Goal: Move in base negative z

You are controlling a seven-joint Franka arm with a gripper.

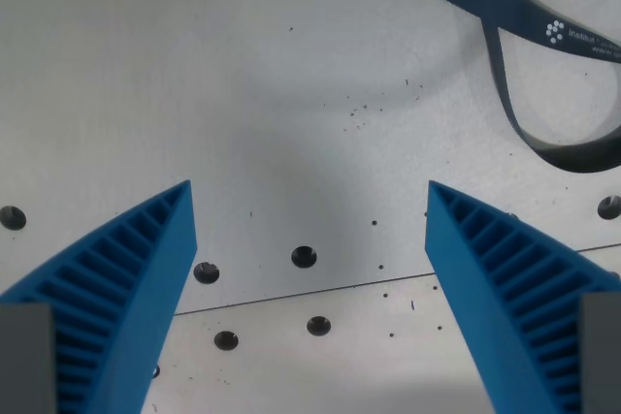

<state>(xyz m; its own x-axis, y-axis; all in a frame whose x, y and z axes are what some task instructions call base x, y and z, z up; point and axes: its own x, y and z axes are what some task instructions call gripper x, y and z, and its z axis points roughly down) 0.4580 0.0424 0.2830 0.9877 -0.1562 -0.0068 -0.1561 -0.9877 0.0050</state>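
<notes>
My gripper (309, 203) is open and empty, with its two blue ribbed fingers (136, 278) at the wrist view's lower left and lower right. It hangs above a grey metal table plate (243, 94). Nothing lies between the fingers but bare plate. A seam (320, 288) between two plates runs across just below the fingertips.
A dark blue lanyard strap (505, 16) with white print lies looped at the wrist view's upper right. Several round bolt holes (304, 257) dot the plate near the seam. Small dark specks (364, 109) are scattered mid-plate.
</notes>
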